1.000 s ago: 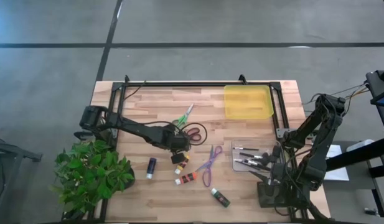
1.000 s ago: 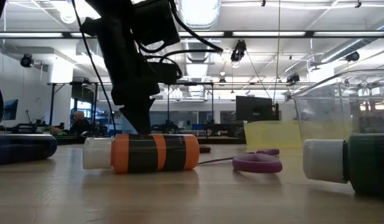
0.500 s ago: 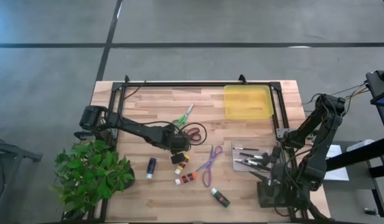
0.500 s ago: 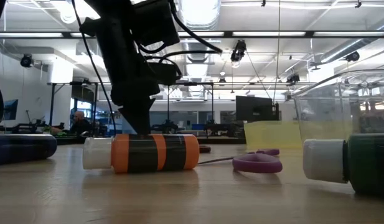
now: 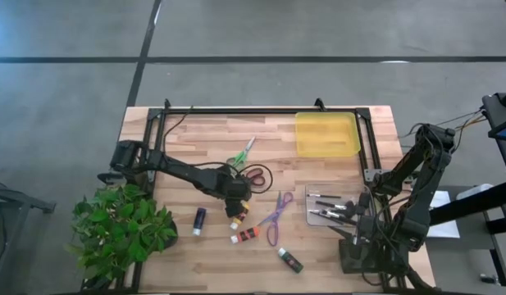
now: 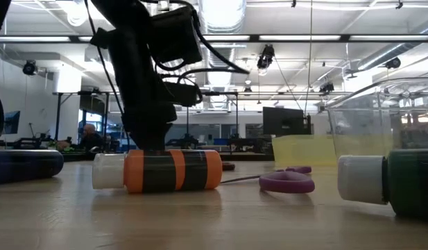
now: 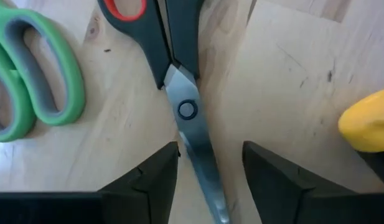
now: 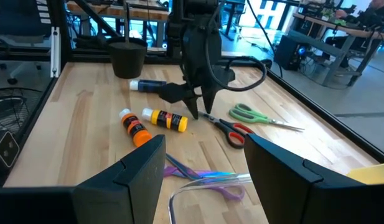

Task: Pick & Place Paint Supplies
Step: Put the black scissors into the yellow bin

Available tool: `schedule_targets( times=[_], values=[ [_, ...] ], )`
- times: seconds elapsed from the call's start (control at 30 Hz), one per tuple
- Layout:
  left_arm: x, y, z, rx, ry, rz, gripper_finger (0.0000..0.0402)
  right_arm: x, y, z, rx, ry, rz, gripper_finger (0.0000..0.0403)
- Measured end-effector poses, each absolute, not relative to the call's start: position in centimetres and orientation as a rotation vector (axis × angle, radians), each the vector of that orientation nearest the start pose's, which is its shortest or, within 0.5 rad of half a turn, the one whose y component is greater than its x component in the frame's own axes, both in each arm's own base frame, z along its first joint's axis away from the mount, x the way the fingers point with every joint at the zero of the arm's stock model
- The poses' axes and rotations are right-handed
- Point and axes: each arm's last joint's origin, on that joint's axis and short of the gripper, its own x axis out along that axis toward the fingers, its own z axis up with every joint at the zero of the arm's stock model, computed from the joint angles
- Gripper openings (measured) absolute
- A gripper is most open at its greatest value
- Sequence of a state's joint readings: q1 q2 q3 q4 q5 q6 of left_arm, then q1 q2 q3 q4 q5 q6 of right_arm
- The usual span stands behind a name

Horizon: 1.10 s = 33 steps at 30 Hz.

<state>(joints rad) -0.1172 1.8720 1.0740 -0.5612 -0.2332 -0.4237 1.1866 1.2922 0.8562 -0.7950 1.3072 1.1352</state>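
My left gripper (image 5: 239, 195) points down, open, over the red-handled scissors (image 5: 254, 174). In the left wrist view its fingers (image 7: 151, 180) stand on either side of the blades (image 7: 201, 146), just below the pivot, without touching them. The green scissors (image 7: 30, 81) lie flat beside them, and the yellow tube (image 5: 236, 218) lies close by. The red-orange tube (image 5: 246, 235), purple tube (image 5: 199, 220), green tube (image 5: 290, 260) and purple scissors (image 5: 275, 217) lie on the table. Thin dark brushes (image 5: 330, 206) rest in a clear tray. My right gripper (image 8: 204, 186) waits, open, at the near right corner.
A yellow tray (image 5: 326, 133) sits at the far right of the table. A leafy potted plant (image 5: 121, 229) stands at the near left corner. A black frame (image 5: 236, 110) runs along the far edge. Bare wood lies between the scissors and the yellow tray.
My left wrist has turned slightly above the red-handled scissors. The tubes, scissors and brushes lie where they were.
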Motion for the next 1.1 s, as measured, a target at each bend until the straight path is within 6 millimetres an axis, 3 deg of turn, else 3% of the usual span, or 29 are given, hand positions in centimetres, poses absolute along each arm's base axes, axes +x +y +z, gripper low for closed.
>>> schedule_targets(
  times=[0.23, 0.57, 1.1],
  values=[
    [33.4, -2.5, 11.7, -0.142, 1.322, 0.381, 0.0165, 10.8, 19.4, 23.7, -0.047, 0.261, -0.279, 0.0218],
    [33.8, -0.8, 11.8, -0.223, 1.293, 0.385, 0.0013, 10.9, 19.5, 23.8, -0.046, 0.264, -0.273, 0.0218],
    [34.2, -0.3, 12.0, -0.185, 1.236, 0.403, 0.0001, 10.9, 19.5, 23.7, -0.040, 0.279, -0.266, 0.0218]
  ],
)
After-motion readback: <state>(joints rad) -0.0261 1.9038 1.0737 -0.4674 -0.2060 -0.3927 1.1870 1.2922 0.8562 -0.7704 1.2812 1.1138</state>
